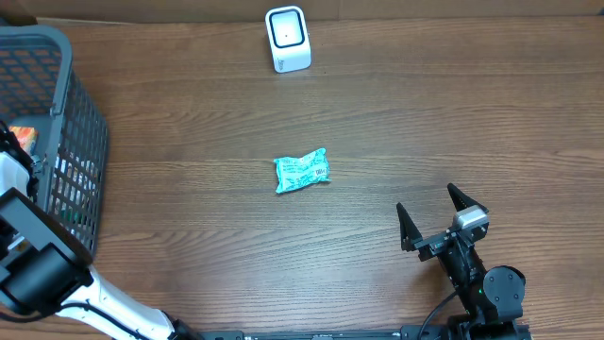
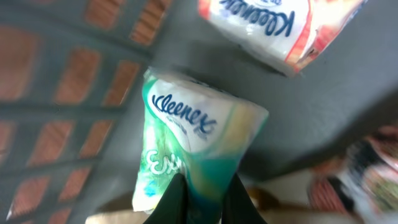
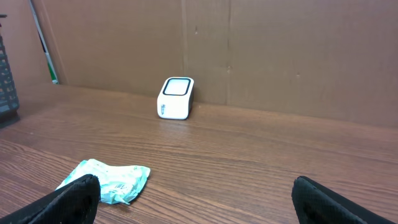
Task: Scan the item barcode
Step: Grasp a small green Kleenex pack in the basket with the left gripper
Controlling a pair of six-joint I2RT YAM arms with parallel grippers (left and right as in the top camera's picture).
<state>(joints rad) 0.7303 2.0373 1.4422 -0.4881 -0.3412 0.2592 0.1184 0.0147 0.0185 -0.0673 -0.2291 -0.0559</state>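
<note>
Here, inside the grey basket [image 1: 83, 123], the left gripper [image 2: 202, 190] had its jaws clamped on the end of a green Kleenex pack [image 2: 186, 124]. The right gripper [image 1: 427, 198] hung wide open over the wood-grain table [image 1: 425, 113], where a teal packet [image 1: 302, 171] lay mid-surface. A white scanner [image 1: 287, 38] stood by the cardboard wall [image 3: 280, 50].

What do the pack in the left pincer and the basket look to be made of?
Green Kleenex pack: thin plastic film, glossy, judging by its sheen and the creases where the left pincer pinches it; likely soft tissues inside. Basket: grey moulded plastic, matte, with an open lattice wall; probably rigid.
</note>
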